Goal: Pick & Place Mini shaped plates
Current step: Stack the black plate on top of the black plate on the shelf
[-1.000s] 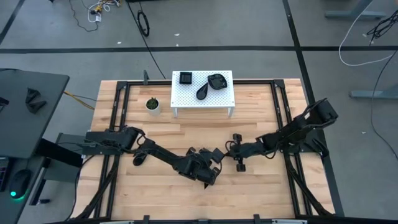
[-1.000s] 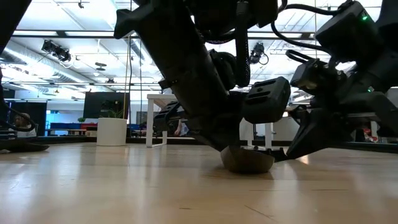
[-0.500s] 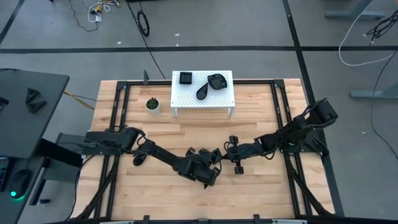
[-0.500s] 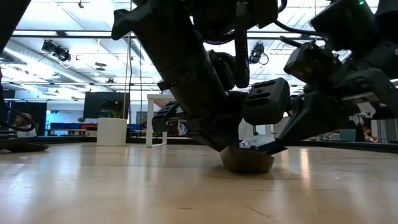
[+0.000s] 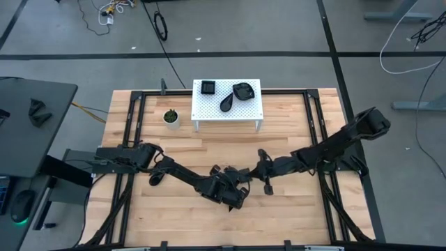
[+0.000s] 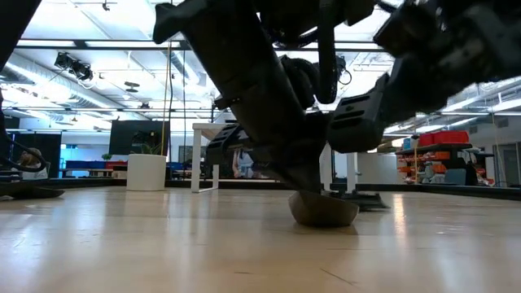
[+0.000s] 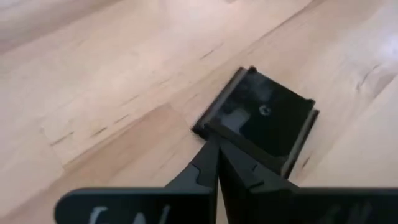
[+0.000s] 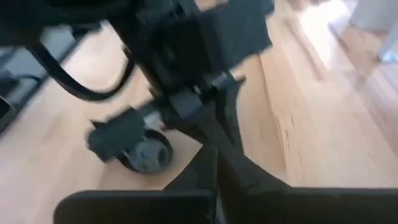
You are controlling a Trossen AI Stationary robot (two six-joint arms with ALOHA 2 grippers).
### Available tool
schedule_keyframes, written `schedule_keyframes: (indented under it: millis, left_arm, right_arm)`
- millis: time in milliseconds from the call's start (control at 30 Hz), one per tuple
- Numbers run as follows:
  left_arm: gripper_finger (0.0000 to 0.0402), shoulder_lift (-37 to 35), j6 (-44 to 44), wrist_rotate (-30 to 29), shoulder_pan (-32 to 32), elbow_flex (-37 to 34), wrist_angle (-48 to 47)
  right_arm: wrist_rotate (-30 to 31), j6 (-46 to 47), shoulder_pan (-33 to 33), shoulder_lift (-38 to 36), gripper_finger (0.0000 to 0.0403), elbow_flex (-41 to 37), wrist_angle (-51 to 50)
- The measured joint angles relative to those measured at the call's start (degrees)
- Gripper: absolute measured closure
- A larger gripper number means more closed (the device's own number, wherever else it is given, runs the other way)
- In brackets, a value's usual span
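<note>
1. A square black plate (image 7: 261, 121) lay flat on the worktop (image 5: 293, 216), near its middle, with the left gripper (image 7: 216, 142) at its near edge.
2. The left jaws were closed, their tips touching the plate's rim without holding it.
3. In the low view, a rounded dark dish (image 6: 324, 210) sat on the worktop under the left arm (image 6: 252, 89).
4. The right gripper (image 5: 263, 155) hovered just beside the left one, jaws closed and empty.
5. 3 more plates (image 5: 231, 95) rested on the white stand (image 5: 254, 111) at the worktop's far side: 1 square, 1 teardrop, 1 rounded.
6. A small potted plant (image 5: 171, 117) stood just left of the stand.
</note>
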Motion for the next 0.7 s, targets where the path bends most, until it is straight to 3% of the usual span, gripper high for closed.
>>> schedule_keyframes:
  millis: [200,367,500,700]
  left_arm:
    - [0.039,0.0,-0.1,-0.3,-0.5,2.5,-6.9]
    - [0.039,-0.1,-0.6,2.4,-1.1,3.2,-8.6]
    - [0.039,-0.1,-0.7,6.8,-1.1,2.1,-6.3]
    - [0.0397,-0.2,-0.6,5.3,-0.5,-0.4,-2.4]
  right_arm:
    - [-0.2,0.0,1.6,-5.1,0.0398,-0.1,-1.6]
    - [-1.5,5.3,2.2,-6.3,0.0397,-0.1,-12.8]
    - [-3.0,9.2,2.4,-2.8,0.0397,-0.7,-18.9]
    - [-0.1,10.6,2.0,6.2,0.0397,-1.2,-14.2]
